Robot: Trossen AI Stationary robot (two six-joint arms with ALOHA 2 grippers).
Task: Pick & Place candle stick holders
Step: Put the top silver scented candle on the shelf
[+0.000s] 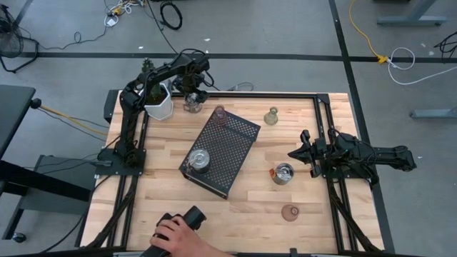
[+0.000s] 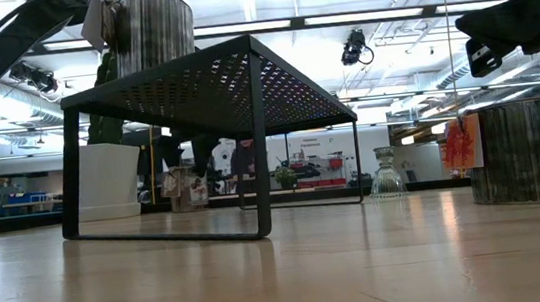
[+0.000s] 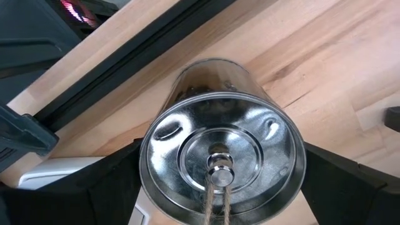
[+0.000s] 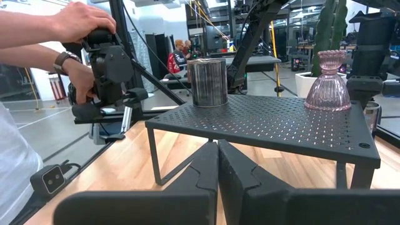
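Plank table (image 1: 250, 207); shiny ribbed silver holder (image 3: 219, 150).

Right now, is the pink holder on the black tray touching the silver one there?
Apart. The high view shows the pink holder and the silver holder at opposite ends of the black tray, bare mesh between.

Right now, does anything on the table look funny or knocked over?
Nothing looks knocked over, spilled or broken. The only crooked thing is the black tray, which sits slanted to the table's edges. The holders stand upright, including the silver holder between the left gripper's open fingers.
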